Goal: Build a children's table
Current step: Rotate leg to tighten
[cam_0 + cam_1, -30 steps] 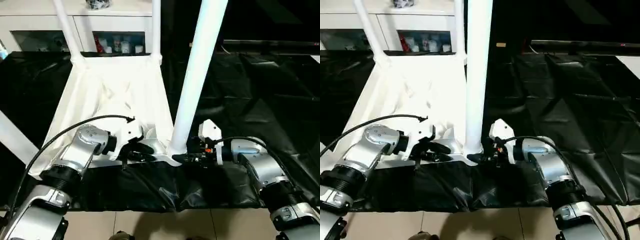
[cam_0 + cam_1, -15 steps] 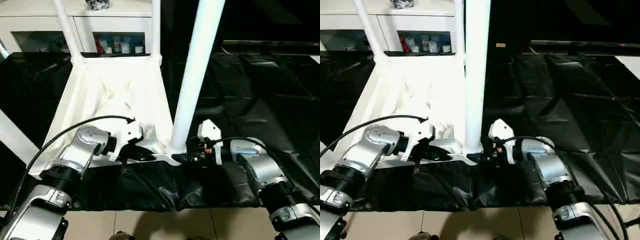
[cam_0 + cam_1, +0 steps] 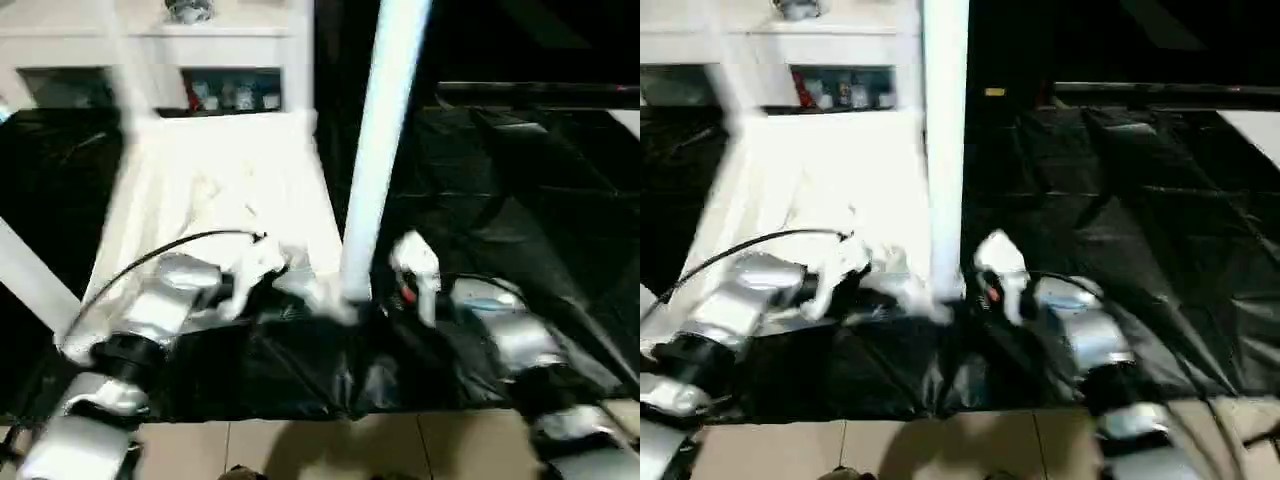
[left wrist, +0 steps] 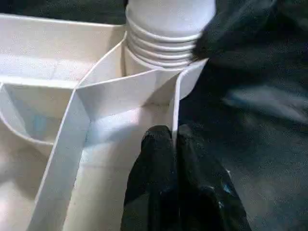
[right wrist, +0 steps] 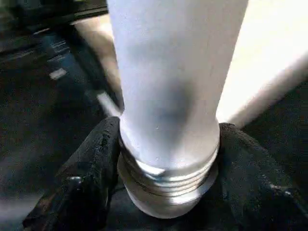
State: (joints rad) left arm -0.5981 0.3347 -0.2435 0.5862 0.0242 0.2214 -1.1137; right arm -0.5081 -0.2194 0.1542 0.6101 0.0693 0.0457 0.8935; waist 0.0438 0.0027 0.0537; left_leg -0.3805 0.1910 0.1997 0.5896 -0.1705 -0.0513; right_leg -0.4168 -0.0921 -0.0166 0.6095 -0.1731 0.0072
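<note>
change: both head views have shifted as a whole since half a second ago, so we read that as the camera moving; the near leg (image 3: 378, 150) reads a little closer to upright than a second ago, and our left gripper (image 4: 174, 139) has gone from slightly parted to pressed together.
table top: the upturned white table top (image 3: 215, 200) lies ribs-up on the black sheet (image 3: 520, 200), running from our grippers toward 12 o'clock; two far legs stand in its far corner sockets near the white cabinet (image 3: 150, 40).
near leg: it rises at about 12 o'clock from the near right corner socket (image 4: 159, 67); its threaded rings (image 5: 166, 175) show above the socket rim, so it is not fully seated.
left jaws: the two black fingers (image 4: 156, 159) are closed on the thin outer wall (image 4: 174, 110) of the table top, just beside the corner socket; the wall's edge runs between them.
right jaws: our right gripper (image 5: 166, 159) stands spread around the foot of the near leg, one black finger (image 5: 94, 159) at 9 o'clock of the tube and the other at 3 o'clock, both against the threaded part.
edges: the table's near edge lies close to the near hem of the black sheet, with pale floor tiles (image 3: 320, 450) at 6 o'clock.
open room: bare black sheet stretches at 3 o'clock of the near leg; at 9 o'clock a slanting white leg (image 3: 30, 275) crosses beside our left forearm.
</note>
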